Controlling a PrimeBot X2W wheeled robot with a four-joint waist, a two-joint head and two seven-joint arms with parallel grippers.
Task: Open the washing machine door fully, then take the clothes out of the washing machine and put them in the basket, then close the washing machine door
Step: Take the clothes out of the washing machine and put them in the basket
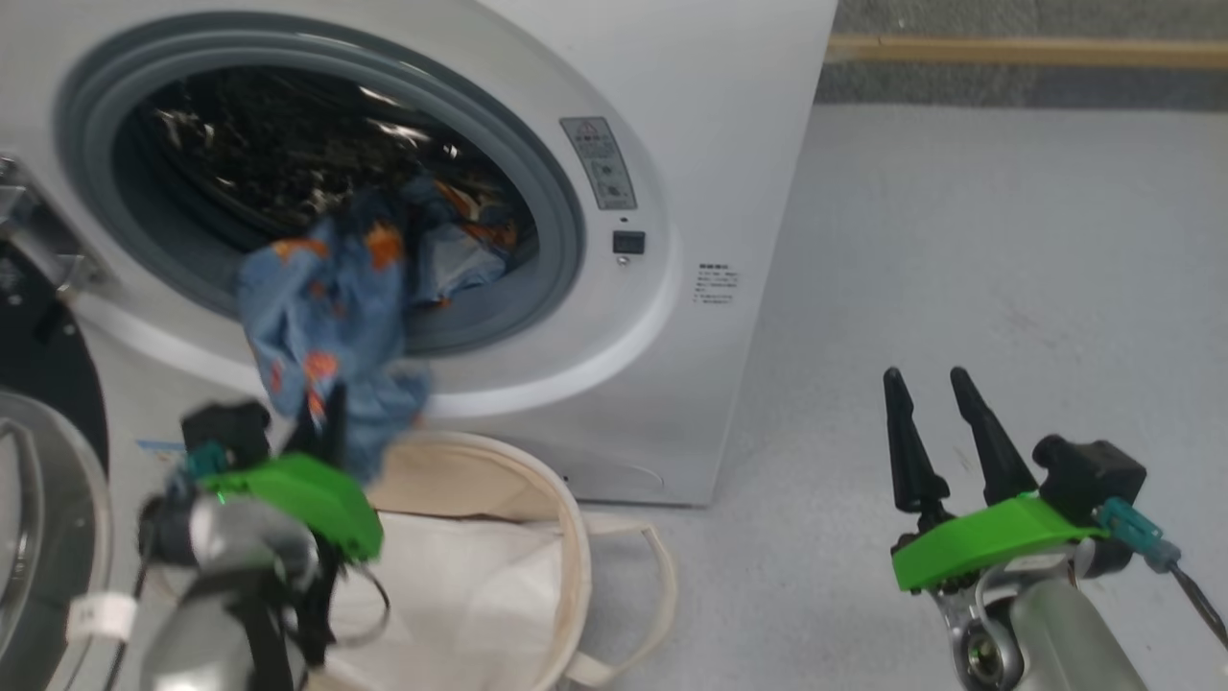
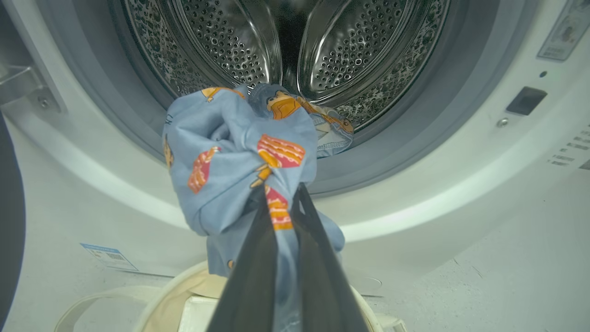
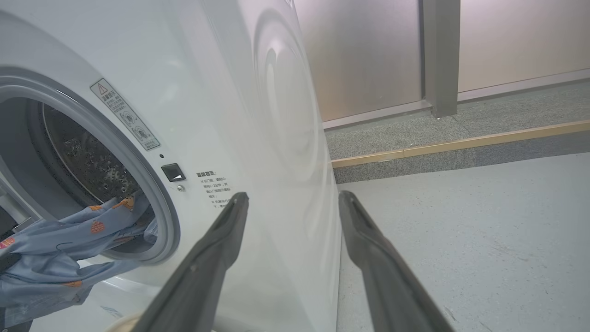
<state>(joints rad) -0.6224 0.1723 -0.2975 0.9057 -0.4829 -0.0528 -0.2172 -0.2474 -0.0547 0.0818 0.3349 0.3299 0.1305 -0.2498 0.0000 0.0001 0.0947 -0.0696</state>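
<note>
I read the left gripper (image 1: 324, 411) at the lower left of the head view, its two long dark fingers pressed together and pinching the light blue bear-printed clothes (image 1: 321, 307). The right gripper (image 1: 926, 376) stands well apart over the pale grey floor (image 1: 959, 240), fingers spread, holding nothing.

Beneath the left gripper sits the round cream canvas basket (image 1: 574, 523), just in front of the large white front-loading washing machine (image 1: 729, 144).

The clothes are drawn into one long bunch. The long axis runs from the pinch point up and back into the opening, crossing the grey rubber ring (image 1: 561, 221). The near end hangs above the basket; the far end lies inside the perforated steel drum (image 2: 359, 50).

The round black-rimmed washing machine door (image 1: 48, 384) stands swung open at the left edge.
</note>
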